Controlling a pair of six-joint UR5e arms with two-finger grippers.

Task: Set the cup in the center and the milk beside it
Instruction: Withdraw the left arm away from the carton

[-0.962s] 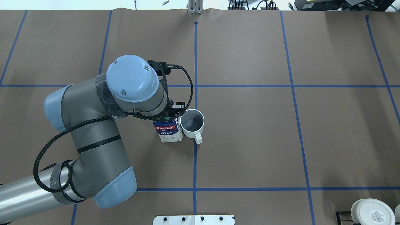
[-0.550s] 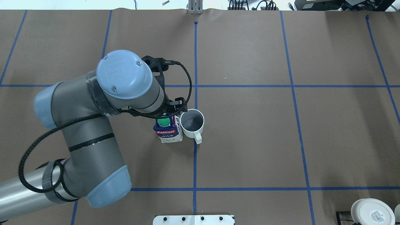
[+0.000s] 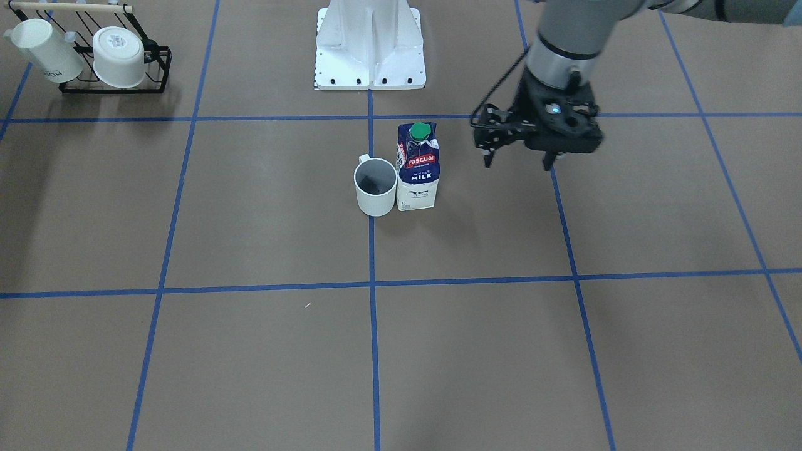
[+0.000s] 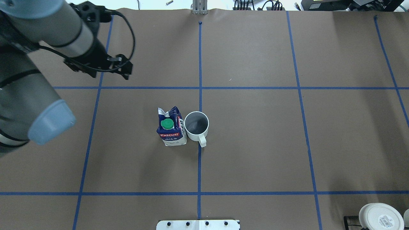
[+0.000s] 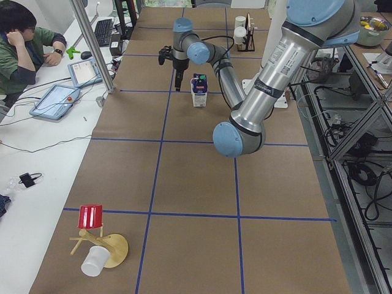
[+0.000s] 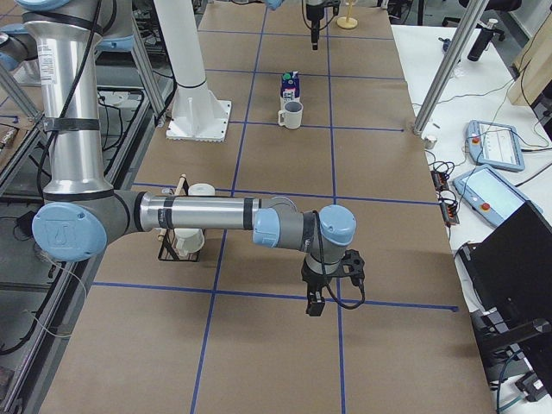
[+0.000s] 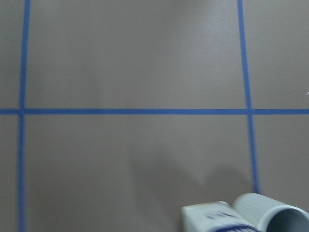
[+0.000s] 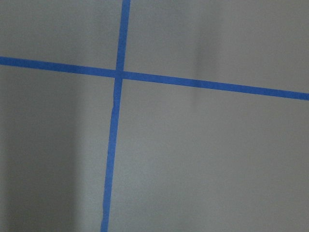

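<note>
The cup [image 4: 196, 125] stands upright on the middle tape line [image 4: 199, 166] of the desk [image 4: 255, 143], with the milk [image 4: 172, 129] just beside it on the robot's left. The left tool [image 3: 517, 160] hangs open, well apart from both. I cannot tell the state of the right tool [image 6: 315, 302].

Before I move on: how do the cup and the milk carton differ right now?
The milk carton is taller than the cup. The carton is boxy, blue over white; the cup is round and plain white. The carton is capped in green; the cup is open-topped. Both stand upright, side by side at the middle tape line.
</note>
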